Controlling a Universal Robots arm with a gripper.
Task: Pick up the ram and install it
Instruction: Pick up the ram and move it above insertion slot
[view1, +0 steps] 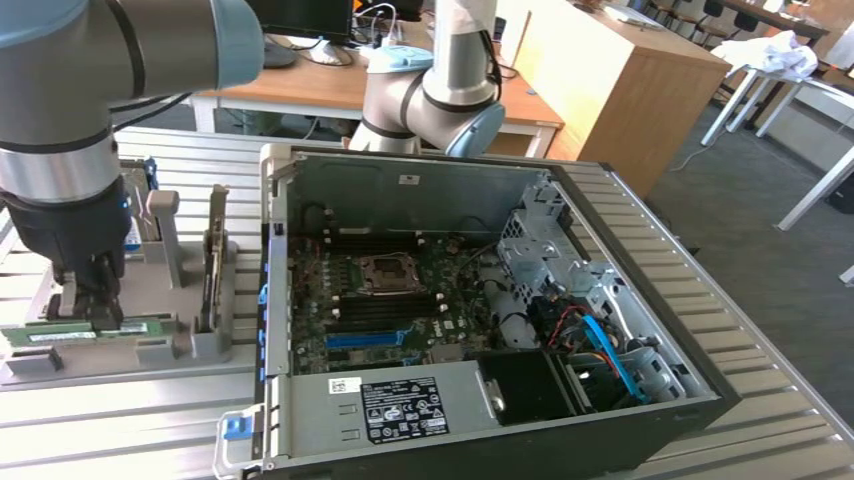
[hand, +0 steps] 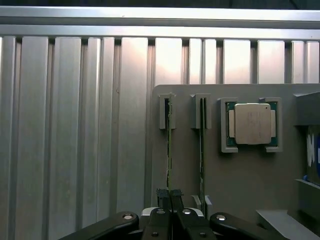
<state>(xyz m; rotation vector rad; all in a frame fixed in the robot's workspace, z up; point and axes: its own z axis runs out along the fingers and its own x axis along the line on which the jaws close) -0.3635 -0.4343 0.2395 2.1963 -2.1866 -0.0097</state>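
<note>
Above the grey holder, at the exterior view's left, the ram is held on edge, with its green face and white label turned to the camera. The gripper is positioned directly above it on the arm, tips down at the stick's top edge. The ram is lifted a little; it is carried above the holder's supports.

Wrist view: the ram is seen edge-on as a thin line running from an end post straight into the gripper. The jaws are drawn nearly together, with only the board's thickness left between them. The ram is pinched between the two dark fingertips.

A second stick is parked parallel in the next slot of the holder, just beside the gripped one and apart from the fingers. A CPU is set in its own pocket beyond that stick. The holder is laid on the ribbed metal table.

The case is open beside the holder, with the motherboard exposed and a blue slot visible on it. Ram and gripper are well apart from that slot.
</note>
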